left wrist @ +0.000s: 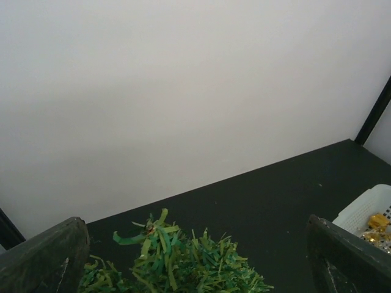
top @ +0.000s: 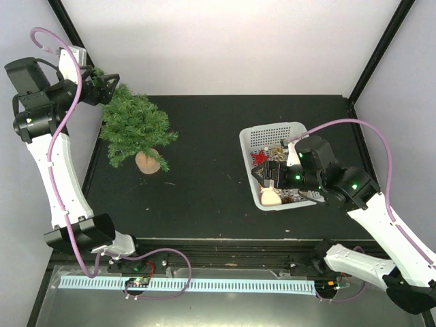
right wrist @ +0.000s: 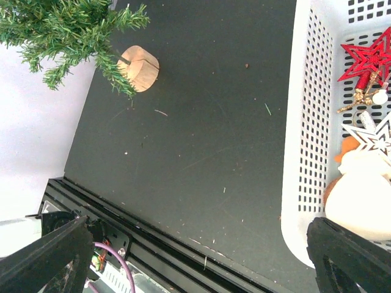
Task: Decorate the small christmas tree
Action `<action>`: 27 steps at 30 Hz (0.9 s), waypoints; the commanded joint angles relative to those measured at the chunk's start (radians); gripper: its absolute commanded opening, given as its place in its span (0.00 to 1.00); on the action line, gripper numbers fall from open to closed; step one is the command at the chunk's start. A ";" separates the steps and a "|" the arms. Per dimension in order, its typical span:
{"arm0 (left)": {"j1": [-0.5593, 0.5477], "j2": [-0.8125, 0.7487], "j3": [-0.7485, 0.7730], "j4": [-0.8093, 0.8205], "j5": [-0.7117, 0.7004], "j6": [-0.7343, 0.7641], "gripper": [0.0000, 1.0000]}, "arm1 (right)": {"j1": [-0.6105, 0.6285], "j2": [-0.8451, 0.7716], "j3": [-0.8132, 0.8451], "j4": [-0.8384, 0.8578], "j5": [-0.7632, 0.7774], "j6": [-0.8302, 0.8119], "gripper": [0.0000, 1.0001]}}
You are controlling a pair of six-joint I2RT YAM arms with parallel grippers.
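White perforated plastic basket [top: 272, 136] sits under right gripper [top: 264, 176], left gripper [top: 105, 87] by bushy green small christmas tree [top: 133, 126]; both spread. Next: left gripper grasps treetop.

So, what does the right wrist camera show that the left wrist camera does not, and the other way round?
Only the right wrist view: the round tan base of the small christmas tree, a red star and a white star-shaped ornament inside the white basket, and the front rail.
Only the left wrist view: the back wall and a dark corner post.
Both: the tree's green branches, the black table and part of the basket.
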 commanded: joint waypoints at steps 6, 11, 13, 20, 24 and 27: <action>0.025 -0.004 -0.044 0.068 0.032 0.086 0.87 | 0.008 -0.029 -0.041 0.006 0.018 0.020 0.96; 0.024 -0.002 -0.091 0.111 0.020 0.088 0.66 | 0.009 -0.041 -0.069 0.012 0.020 0.030 0.96; 0.025 0.006 -0.098 0.105 0.024 0.089 0.60 | 0.008 -0.047 -0.080 0.011 0.022 0.031 0.95; 0.024 0.005 -0.130 0.134 0.097 0.041 0.28 | 0.009 -0.061 -0.119 0.011 0.031 0.033 0.95; 0.021 -0.004 -0.148 0.194 0.144 -0.037 0.15 | 0.009 -0.065 -0.143 0.015 0.031 0.035 0.95; 0.018 -0.006 -0.152 0.223 0.155 -0.073 0.02 | 0.008 -0.068 -0.153 0.016 0.030 0.036 0.96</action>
